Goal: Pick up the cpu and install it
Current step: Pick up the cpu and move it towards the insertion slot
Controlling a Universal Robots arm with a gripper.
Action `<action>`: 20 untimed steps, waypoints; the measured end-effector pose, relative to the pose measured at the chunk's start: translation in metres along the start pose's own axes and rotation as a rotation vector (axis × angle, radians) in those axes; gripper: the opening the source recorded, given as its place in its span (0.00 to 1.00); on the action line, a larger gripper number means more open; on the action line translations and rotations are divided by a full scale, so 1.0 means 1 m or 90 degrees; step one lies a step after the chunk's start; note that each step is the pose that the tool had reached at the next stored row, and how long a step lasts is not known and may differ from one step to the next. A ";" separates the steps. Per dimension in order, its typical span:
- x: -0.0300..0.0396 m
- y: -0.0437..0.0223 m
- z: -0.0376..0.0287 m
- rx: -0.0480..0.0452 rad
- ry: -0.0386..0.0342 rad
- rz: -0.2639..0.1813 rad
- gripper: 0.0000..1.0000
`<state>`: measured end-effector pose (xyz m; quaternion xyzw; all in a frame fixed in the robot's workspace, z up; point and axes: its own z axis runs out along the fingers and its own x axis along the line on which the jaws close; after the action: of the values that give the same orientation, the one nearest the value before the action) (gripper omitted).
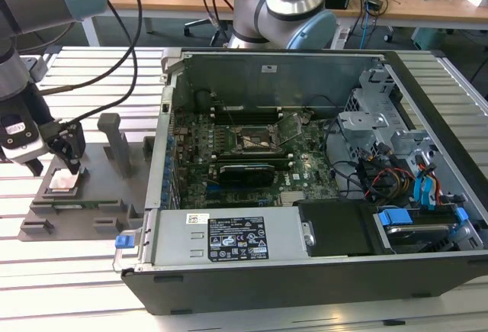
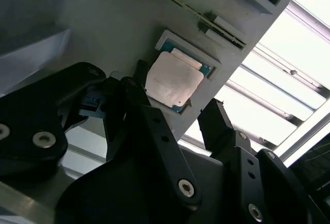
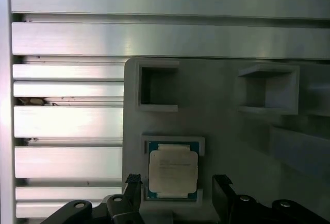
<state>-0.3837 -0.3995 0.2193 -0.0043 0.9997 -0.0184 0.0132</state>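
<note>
The cpu [image 1: 62, 183] is a small silver-topped square chip lying flat in a recess of the grey holder plate [image 1: 107, 202], at the exterior view's left. My gripper [image 1: 55, 167] hangs just above it, open. In both wrist views the two black fingers stand on either side of the cpu [image 2: 172, 82] [image 3: 172, 170], each with a gap to its edge. One fingertip [image 3: 133, 182] sits beside one edge and the other fingertip [image 3: 221, 184] beside the opposite edge. The open socket [image 1: 255, 140] on the motherboard lies inside the computer case.
The open computer case [image 1: 320, 271] takes up the middle and the exterior view's right, with a drive cage, cables and a black card inside. Upright grey posts [image 1: 114, 143] rise from the holder plate next to the gripper. A ribbed aluminium table [image 1: 76, 286] lies beneath everything.
</note>
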 end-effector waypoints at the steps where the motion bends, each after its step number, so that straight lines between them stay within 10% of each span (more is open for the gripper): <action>1: 0.0003 0.0001 0.0008 -0.0001 0.0000 0.000 0.66; 20: -0.0003 0.0011 0.0301 0.0000 0.0002 0.000 0.66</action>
<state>-0.3826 -0.3995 0.1893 -0.0044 0.9997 -0.0185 0.0130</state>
